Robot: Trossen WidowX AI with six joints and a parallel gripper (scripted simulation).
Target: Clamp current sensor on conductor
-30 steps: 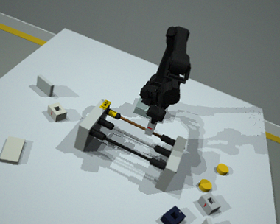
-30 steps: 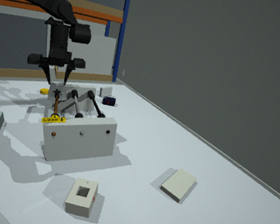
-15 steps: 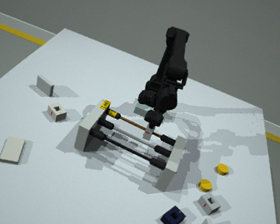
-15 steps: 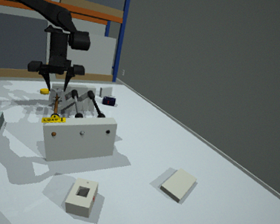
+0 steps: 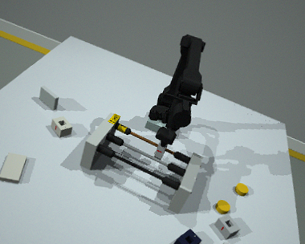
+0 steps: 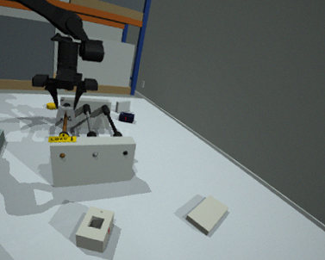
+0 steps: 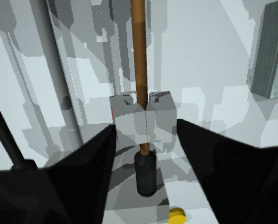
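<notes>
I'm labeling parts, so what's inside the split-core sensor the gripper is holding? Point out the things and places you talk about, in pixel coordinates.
The copper conductor [image 5: 143, 139] [image 6: 65, 124] [image 7: 140, 55] enters the sensor [image 5: 159, 151] [image 7: 144, 125]; its stretch inside is covered.

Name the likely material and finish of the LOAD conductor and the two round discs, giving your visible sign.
LOAD conductor: probably bare copper, smooth, judging by its orange-brown colour.

Two round discs: perhaps painted metal or plastic, matt; their even yellow leaves it open.
</notes>
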